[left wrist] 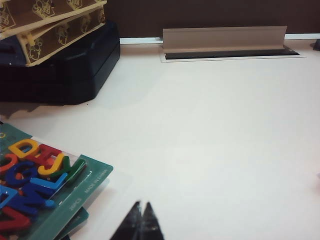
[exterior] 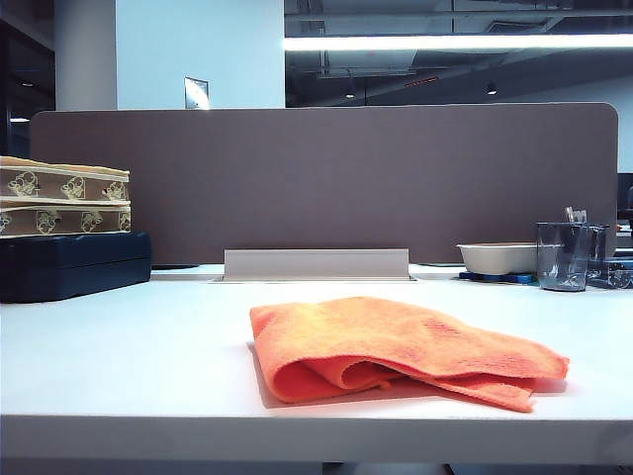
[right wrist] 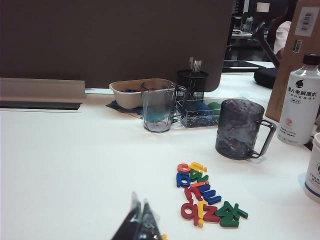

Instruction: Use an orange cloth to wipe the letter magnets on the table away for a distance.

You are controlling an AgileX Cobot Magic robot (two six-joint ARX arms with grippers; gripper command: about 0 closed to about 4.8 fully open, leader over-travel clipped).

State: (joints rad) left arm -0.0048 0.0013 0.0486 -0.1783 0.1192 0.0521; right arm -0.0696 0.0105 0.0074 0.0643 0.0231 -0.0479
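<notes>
The soft, bright orange microfibre cloth (exterior: pixel 396 351) lies crumpled and folded on the smooth white tabletop (exterior: pixel 119 356), in front of the brown partition panel (exterior: pixel 326 178). Loose plastic letter magnets (right wrist: pixel 207 196) in red, blue, green, yellow and orange lie clustered near a grey plastic mug (right wrist: pixel 240 129). The right gripper (right wrist: pixel 139 206) hangs just beside them, fingers clenched on nothing. The left gripper (left wrist: pixel 141 206), fingers likewise pressed together and empty, hangs near a green card of packaged letters (left wrist: pixel 37 182).

I see orange cloth (exterior: pixel 396 351) crumpled center-right on white table (exterior: pixel 119 356); loose letter magnets (right wrist: pixel 207 195) heaped lower right, right wrist view.
</notes>
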